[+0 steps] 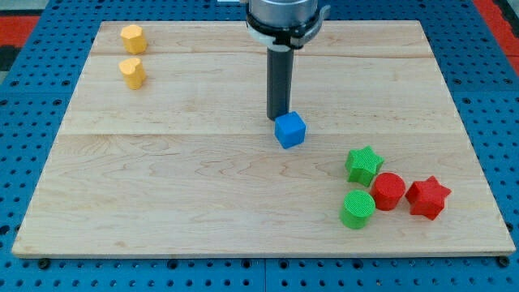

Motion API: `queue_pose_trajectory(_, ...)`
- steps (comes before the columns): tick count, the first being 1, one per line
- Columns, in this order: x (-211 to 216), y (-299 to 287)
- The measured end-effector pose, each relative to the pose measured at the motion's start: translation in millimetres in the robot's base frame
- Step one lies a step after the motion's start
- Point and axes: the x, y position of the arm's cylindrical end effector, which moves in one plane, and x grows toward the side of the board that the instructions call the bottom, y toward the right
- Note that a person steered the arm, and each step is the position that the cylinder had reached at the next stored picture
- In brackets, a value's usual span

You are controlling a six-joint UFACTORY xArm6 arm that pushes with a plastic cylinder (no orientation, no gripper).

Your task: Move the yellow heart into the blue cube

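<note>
The yellow heart (132,72) lies near the board's upper left corner, just below a yellow hexagon block (132,38). The blue cube (290,130) sits near the middle of the board. My tip (278,118) stands right at the cube's upper left corner, seemingly touching it. The heart is far off to the view's left of the tip.
A cluster sits at the lower right: a green star (364,165), a green cylinder (358,209), a red cylinder (388,191) and a red star (427,197). The wooden board (162,186) lies on a blue pegboard.
</note>
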Motion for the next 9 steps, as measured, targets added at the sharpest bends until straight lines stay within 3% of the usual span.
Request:
queue_pose_trajectory(2,72,34)
queue_pose_trajectory(3,43,-13)
queue_pose_trajectory(5,26,-189)
queue_pose_trajectory(7,-44,-290)
queue_pose_trajectory(9,-69,-323)
